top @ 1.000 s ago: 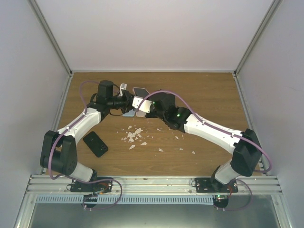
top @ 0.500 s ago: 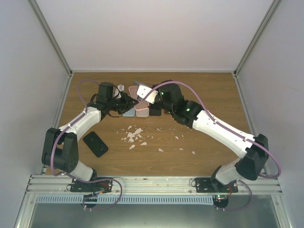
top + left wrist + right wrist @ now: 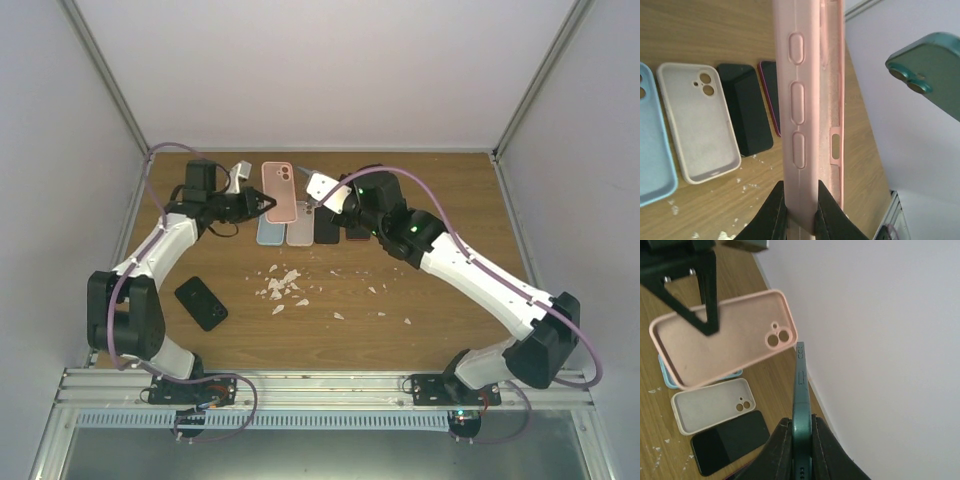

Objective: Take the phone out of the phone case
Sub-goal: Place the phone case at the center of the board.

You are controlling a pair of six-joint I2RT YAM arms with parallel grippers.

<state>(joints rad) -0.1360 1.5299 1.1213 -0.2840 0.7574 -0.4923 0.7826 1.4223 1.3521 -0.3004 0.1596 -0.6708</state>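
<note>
The pink phone case (image 3: 800, 100) hangs in the air, empty, its open inside and camera hole facing the right wrist view (image 3: 725, 340). My left gripper (image 3: 800, 207) is shut on one long edge of it. In the top view the pink phone case (image 3: 280, 192) sits right of the left gripper (image 3: 262, 205). The dark green phone (image 3: 801, 400) is out of the case, and my right gripper (image 3: 801, 437) is shut on its lower end. From above, the phone (image 3: 319, 186) shows a short gap to the right of the case, held by the right gripper (image 3: 332, 198).
On the table below lie a blue case (image 3: 270, 233), a white case (image 3: 298, 231), a black phone (image 3: 326, 228) and a red-edged phone (image 3: 769, 100) in a row. Another black phone (image 3: 202, 302) lies near the left arm. White crumbs (image 3: 283, 285) litter the middle. The back wall is close behind.
The two grippers, close together a second ago, have drawn apart: the left went left with the pink case, the right went right and back with the phone, now clear of the case.
</note>
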